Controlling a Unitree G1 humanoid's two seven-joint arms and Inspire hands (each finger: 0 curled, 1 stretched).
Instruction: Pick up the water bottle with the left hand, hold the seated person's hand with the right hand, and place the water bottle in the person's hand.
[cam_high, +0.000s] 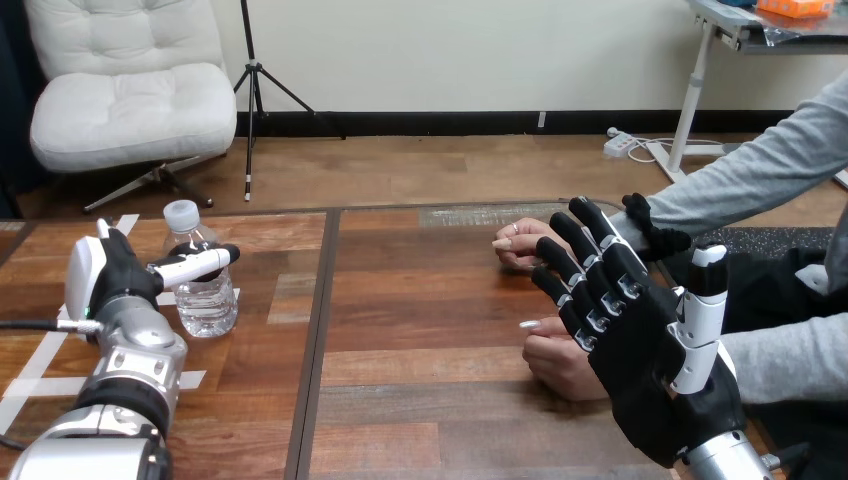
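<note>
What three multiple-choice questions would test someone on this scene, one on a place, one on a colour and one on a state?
1. Where is the water bottle?
A. Standing at the left of the table, at the left hand
B. Lying in the person's palm
C. Tipped over at the table's middle

2. What colour is the bottle's cap?
A. Red
B. White
C. Blue

3. How are the fingers of the right hand?
A. Curled into a fist
B. Wrapped round the bottle
C. Straight and spread

Answers:
1 A: the bottle stands upright on the wood at the left, with the left hand's thumb across its front.
2 B: the cap looks white above the clear body.
3 C: the fingers reach out straight and hold nothing.
</note>
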